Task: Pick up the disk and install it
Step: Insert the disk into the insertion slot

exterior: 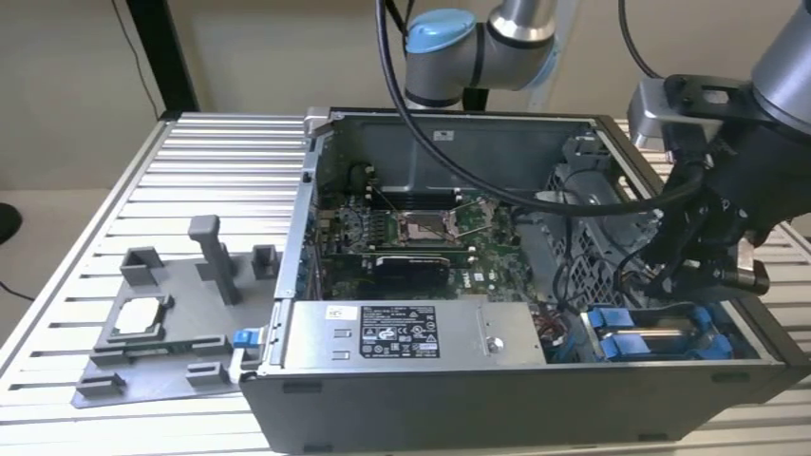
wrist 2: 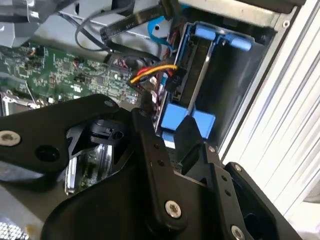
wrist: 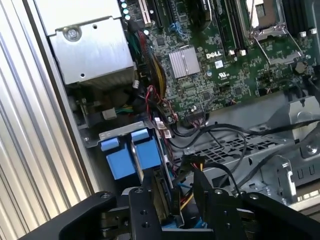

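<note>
down in the computer case's (exterior: 507, 404) near corner, at the exterior view's right, the disk (exterior: 659, 338) sits on edge. the claw (wrist: 171, 192) hangs partly open astride it, holding nothing. i judge it heavy, stiff and shock-shy, best gripped by its blue bracket (wrist: 146, 150).

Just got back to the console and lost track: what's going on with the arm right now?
The arm has its tool above the open computer case, at the drive bay in the corner on the exterior view's right. The disk, framed by its blue bracket, sits in that bay, with the tool right above it. The tool is not gripping it.
</note>
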Available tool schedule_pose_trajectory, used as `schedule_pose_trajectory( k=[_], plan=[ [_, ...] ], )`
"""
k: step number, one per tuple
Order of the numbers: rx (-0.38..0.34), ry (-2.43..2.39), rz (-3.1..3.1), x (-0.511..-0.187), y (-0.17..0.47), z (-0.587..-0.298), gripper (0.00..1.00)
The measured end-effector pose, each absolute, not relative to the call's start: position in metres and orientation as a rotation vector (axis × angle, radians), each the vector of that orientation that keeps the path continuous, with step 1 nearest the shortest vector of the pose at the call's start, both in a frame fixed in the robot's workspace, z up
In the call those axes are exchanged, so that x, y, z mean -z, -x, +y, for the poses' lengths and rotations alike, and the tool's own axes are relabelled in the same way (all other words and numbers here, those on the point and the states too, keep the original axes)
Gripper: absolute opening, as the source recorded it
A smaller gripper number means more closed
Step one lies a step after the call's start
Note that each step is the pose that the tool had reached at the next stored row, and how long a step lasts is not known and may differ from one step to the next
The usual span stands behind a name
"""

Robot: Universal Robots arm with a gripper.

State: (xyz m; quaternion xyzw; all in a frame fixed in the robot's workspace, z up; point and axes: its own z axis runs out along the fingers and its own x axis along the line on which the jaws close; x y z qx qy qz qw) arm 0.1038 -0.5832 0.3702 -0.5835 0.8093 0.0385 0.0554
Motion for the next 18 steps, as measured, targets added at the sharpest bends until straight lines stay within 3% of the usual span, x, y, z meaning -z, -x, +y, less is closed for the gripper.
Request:
schedule_pose_trajectory(
  k=[18],
  plan=[
    [-0.144, 1.789, 2.428, -0.353, -0.115, -0.589, 1.0]
  ],
)
